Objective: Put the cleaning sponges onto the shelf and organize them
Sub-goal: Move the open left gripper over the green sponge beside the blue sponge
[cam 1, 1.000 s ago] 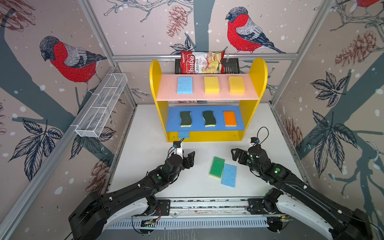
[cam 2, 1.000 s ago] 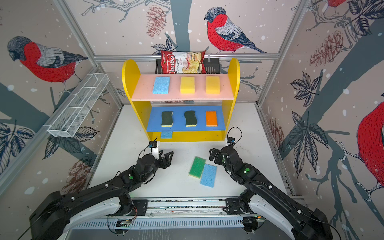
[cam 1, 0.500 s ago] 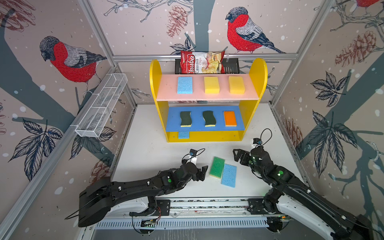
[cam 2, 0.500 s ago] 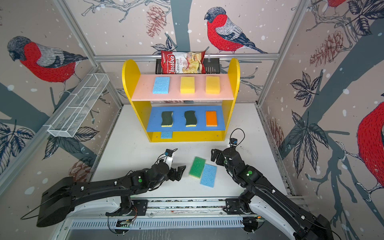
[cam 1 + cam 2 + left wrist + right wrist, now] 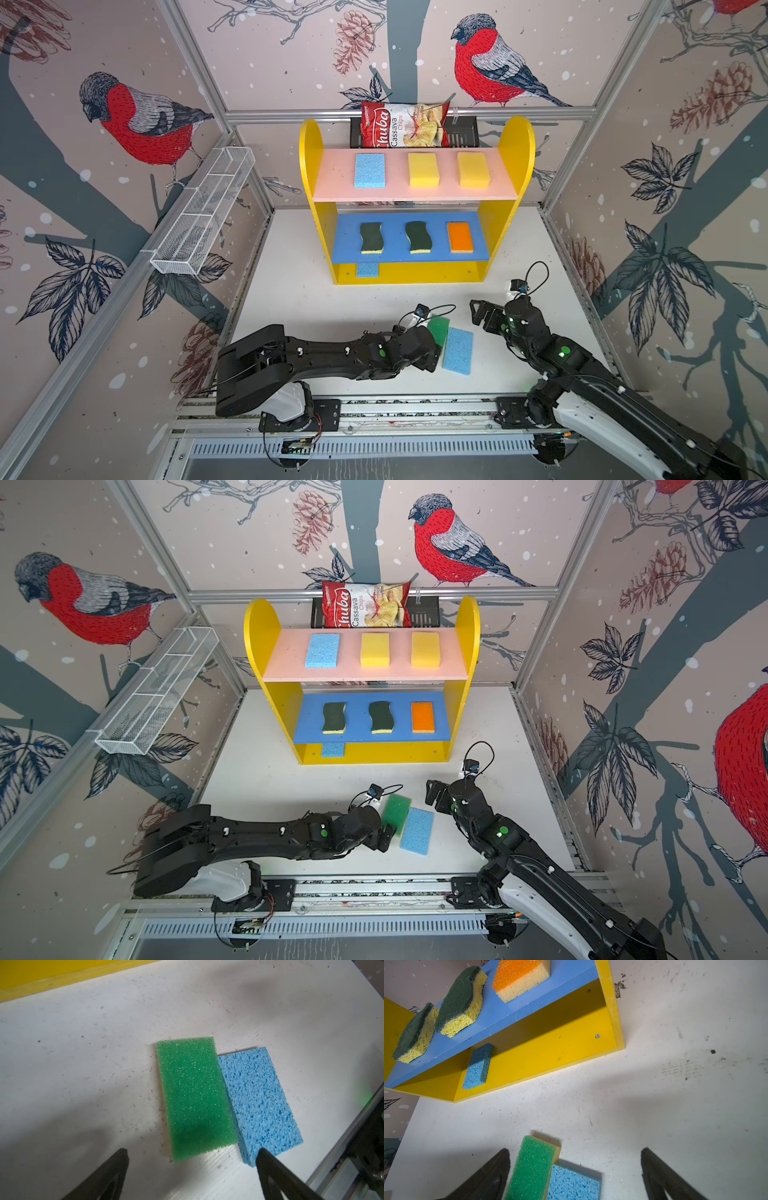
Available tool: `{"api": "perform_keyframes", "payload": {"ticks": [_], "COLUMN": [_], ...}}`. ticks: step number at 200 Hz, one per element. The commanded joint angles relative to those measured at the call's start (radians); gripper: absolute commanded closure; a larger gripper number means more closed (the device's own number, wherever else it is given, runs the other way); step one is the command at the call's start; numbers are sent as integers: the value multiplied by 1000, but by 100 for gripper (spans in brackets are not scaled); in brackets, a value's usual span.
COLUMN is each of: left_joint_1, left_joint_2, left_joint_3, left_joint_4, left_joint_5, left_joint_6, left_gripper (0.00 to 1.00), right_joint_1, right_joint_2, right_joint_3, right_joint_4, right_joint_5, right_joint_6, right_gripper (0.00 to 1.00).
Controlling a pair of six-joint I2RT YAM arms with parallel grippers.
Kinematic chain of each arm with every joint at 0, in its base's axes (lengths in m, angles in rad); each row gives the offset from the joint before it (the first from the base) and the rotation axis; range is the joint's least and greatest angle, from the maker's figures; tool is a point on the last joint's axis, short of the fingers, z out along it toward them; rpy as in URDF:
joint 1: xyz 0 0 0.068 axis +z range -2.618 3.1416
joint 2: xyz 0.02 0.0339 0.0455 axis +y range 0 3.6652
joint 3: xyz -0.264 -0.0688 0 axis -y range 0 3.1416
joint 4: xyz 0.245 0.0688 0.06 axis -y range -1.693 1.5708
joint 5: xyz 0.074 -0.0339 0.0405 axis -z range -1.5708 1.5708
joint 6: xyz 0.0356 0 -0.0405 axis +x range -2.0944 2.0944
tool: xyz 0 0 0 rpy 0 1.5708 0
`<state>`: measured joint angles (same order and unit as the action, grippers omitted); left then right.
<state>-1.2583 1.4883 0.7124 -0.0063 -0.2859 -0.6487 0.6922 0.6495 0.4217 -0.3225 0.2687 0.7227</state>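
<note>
Hovering wide open by the bright green foam sponge [image 5: 193, 1095], the left gripper [image 5: 192, 1151] may snag the light blue foam sponge [image 5: 259, 1101] seemingly touching it.

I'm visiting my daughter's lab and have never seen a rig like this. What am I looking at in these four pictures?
Two black robot arms reach over a white table. Each ends in a two-fingered tool. Two pictures look down from overhead and are nearly alike. The other two come from small cameras on the arms' wrists, looking out past the fingers.

At the back stands a yellow shelf. It holds seven sponges: three on the pink board, three on the blue board and one on the base.

A bright green sponge and a light blue sponge lie side by side on the table, their edges meeting. The left tool is open, close to the green one. The right tool is open too, a little further off. Neither holds anything. A chips bag is behind the shelf.
</note>
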Motion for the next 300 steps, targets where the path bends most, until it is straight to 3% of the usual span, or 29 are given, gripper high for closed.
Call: {"api": "perform_keyframes", "payload": {"ticks": [1,140,212,300], "left_joint_1": [-14,-43,-42,-40], "left_joint_2": [38,254,267,301], "left_joint_3": [37,225,232,262], "left_joint_4": [-39,-241,-222,-333], "left_joint_5": [34,-98,-98,-139], "left_joint_6": [1,-30,-41,-99], "left_gripper": [4,7,9,17], "right_joint_1": [-3,-40,-46,-58], "right_joint_2": [-5,-56,-63,-61], "right_joint_3": [-5,-35,-38,-41], "right_joint_4": [-4,-8,-6,2], "right_joint_5": [21,-6,-15,-35], "right_joint_6": [-16,-14,-15,-25], "right_gripper": [2,2,2,2]}}
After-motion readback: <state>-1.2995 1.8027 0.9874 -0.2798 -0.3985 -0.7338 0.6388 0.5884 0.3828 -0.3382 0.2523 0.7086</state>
